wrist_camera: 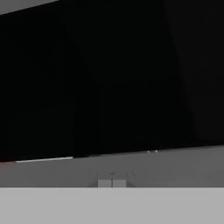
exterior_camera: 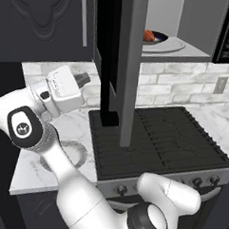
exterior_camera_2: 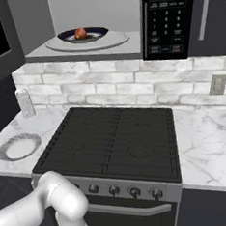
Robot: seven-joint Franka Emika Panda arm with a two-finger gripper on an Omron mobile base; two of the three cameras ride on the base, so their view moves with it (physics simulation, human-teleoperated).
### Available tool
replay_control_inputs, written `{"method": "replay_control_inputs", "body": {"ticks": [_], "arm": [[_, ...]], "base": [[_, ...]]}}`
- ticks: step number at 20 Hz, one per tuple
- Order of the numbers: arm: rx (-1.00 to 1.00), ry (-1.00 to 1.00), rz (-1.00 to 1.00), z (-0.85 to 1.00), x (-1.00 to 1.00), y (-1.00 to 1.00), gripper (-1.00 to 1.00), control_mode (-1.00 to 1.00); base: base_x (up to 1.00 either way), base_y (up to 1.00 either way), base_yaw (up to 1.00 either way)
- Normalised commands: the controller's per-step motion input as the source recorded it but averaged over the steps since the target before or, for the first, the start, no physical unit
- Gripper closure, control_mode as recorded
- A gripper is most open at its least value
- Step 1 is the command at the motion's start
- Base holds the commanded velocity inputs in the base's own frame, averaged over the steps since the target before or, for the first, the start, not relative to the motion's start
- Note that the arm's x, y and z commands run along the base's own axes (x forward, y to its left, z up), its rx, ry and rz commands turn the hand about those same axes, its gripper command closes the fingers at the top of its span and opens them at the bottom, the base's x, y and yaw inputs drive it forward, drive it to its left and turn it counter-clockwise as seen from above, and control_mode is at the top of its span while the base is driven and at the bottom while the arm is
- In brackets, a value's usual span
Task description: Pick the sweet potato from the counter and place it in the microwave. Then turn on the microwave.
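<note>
1. Left base view: The microwave (exterior_camera: pixel 186 49) hangs above a black stovetop (exterior_camera: pixel 158 135), its door (exterior_camera: pixel 121 64) swung wide open toward the camera. Inside, the sweet potato (exterior_camera: pixel 148 35) lies in a dark bowl (exterior_camera: pixel 160 39) on the round pale plate (exterior_camera: pixel 174 45). The white arm bends up at the left, with its hand beside the door's outer face; the gripper (exterior_camera: pixel 83 78) points at the door, and from here I cannot tell how its fingers stand. The marble desk (exterior_camera: pixel 32 171) carries a round silver-rimmed dish (exterior_camera: pixel 79 152) partly hidden behind the arm.

2. Right base view: The sweet potato (exterior_camera_2: pixel 81 33) sits in the dark bowl (exterior_camera_2: pixel 94 34) on the plate (exterior_camera_2: pixel 118 39), inside the open microwave (exterior_camera_2: pixel 100 50). The black button panel (exterior_camera_2: pixel 167 20) stands just right of the cavity. On the desk (exterior_camera_2: pixel 209 140), the silver-rimmed dish (exterior_camera_2: pixel 19 146) lies left of the stovetop (exterior_camera_2: pixel 113 144), and a small box grater (exterior_camera_2: pixel 25 103) stands by the brick wall.

3. Hand view: A dark, nearly black surface spans the frame, with a paler grey strip below it. The gripper (wrist_camera: pixel 112 183) has its two small tips pressed together, closed on nothing.
</note>
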Motion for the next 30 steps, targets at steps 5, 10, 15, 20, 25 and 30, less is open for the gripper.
{"method": "replay_control_inputs", "body": {"ticks": [5, 10, 15, 20, 25, 30], "arm": [[0.0, 0.0, 0.0, 0.14, 0.0, -0.44, 1.0, -1.0], [0.0, 0.0, 0.0, 0.19, 0.0, -0.49, 1.0, -1.0], [0.0, -0.01, 0.0, 0.24, 0.0, -0.53, 1.0, -1.0], [0.0, -0.02, 0.0, 0.24, 0.0, -0.56, 1.0, -1.0], [0.0, -0.05, 0.03, 0.18, 0.0, -0.65, 1.0, -1.0], [0.0, -0.02, 0.09, 0.12, 0.0, -0.69, 1.0, -1.0]], "base": [[0.0, 0.0, 0.0], [0.0, 0.0, 0.0], [0.0, 0.0, 0.0], [0.0, 0.0, 0.0], [0.0, 0.0, 0.0], [0.0, 0.0, 0.0]]}}
